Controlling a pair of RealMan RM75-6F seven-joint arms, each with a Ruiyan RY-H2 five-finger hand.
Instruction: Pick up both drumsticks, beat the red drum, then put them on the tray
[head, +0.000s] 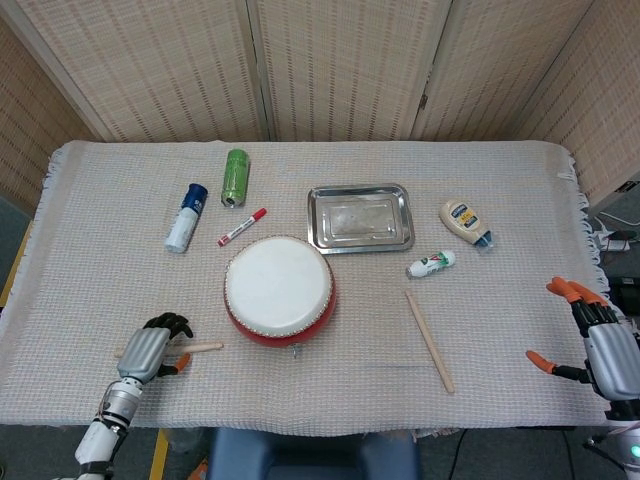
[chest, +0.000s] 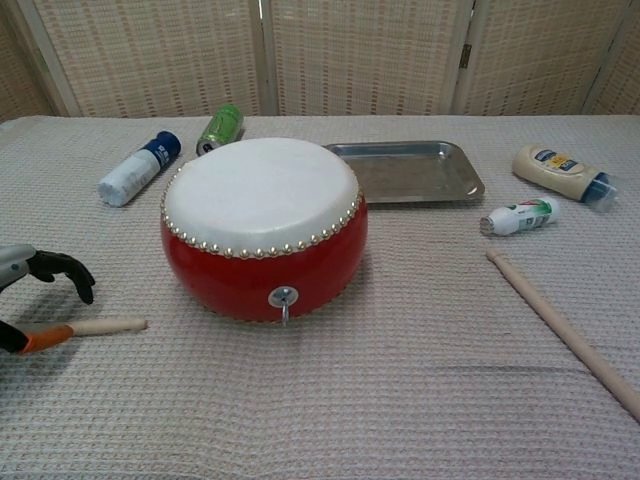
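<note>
The red drum (head: 280, 290) (chest: 262, 225) with its white skin stands at the table's middle, and the steel tray (head: 360, 218) (chest: 405, 170) lies just behind it to the right. The left drumstick (head: 200, 348) (chest: 105, 325) lies flat left of the drum. My left hand (head: 148, 352) (chest: 45, 270) hovers over its outer end, fingers curved above the stick and the orange-tipped thumb on its near side, with no grip showing. The right drumstick (head: 430, 342) (chest: 560, 322) lies untouched right of the drum. My right hand (head: 600, 340) hangs off the table's right edge, fingers spread, holding nothing.
At the back left lie a green can (head: 235, 177), a white bottle with a blue cap (head: 185, 217) and a red marker (head: 243, 227). A mayonnaise bottle (head: 465, 222) and a small tube (head: 431, 264) lie right of the tray.
</note>
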